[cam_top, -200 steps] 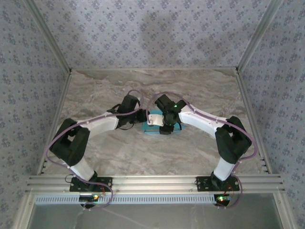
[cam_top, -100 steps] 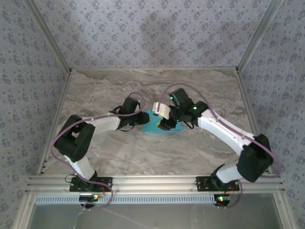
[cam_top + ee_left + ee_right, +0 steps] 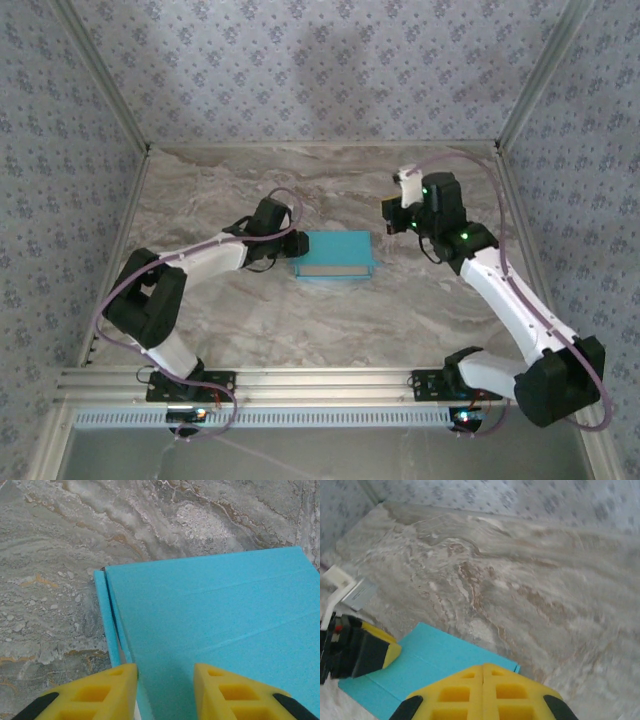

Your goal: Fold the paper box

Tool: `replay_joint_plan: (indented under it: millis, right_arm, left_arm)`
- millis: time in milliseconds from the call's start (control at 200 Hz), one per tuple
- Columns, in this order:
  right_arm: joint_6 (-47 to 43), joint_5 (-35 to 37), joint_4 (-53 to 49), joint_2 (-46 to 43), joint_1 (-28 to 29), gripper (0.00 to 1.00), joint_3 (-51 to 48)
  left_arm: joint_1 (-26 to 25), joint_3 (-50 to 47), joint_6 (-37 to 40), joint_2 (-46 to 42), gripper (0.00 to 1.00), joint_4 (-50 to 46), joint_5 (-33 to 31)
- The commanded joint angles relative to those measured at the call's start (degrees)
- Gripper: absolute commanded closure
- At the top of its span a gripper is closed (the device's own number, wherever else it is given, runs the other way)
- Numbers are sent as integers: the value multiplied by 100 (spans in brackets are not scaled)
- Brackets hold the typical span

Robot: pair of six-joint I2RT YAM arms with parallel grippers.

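Observation:
The paper box lies flat and closed on the marble table, light blue side up, with a pale strip along its near edge. My left gripper sits at the box's left end. In the left wrist view its yellow fingers stand apart over the box, one at the side seam and one over the lid, gripping nothing. My right gripper hangs raised to the right of the box, apart from it. Its fingertips are pressed together with nothing between them, above the box's corner.
The marble table is ringed by patterned walls, with an aluminium rail along the near edge by the arm bases. A white tag and cable of the left arm show past the box.
My right gripper has lifted off the box, swung back and to the right, and shut. The box now lies flat with its lid down. The left gripper has stayed at the left end.

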Motion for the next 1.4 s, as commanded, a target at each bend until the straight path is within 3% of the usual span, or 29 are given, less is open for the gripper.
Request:
replay_joint_plan:
  millis: [0,170,270,395,555,780,1394]
  right_arm:
    - [1439,-162,-74,157,-333,100,-113]
    - [1709,-406,-739,702,-764,100,25]
    - [1973,-369,-1209,1201,-824,81,250]
    - [2275,-459,-1579,1869,-706,66,583]
    - [2475,-513,-1725,2289,-520,53,837]
    - [2972,-1182,-1570,2805,-486,55,817]
    - [3804,-2139,-624,3214,-310,54,319]
  left_arm:
    - [-6,142,154,-234,66,-163,27]
    - [2,356,466,-550,65,-539,-216]
    - [100,408,625,-611,62,-737,-324]
    - [348,393,604,-530,60,-821,-212]
    - [495,366,331,-309,57,-788,216]
    - [543,205,-483,57,58,-413,1098]
    - [645,-65,-1361,286,61,250,1947]
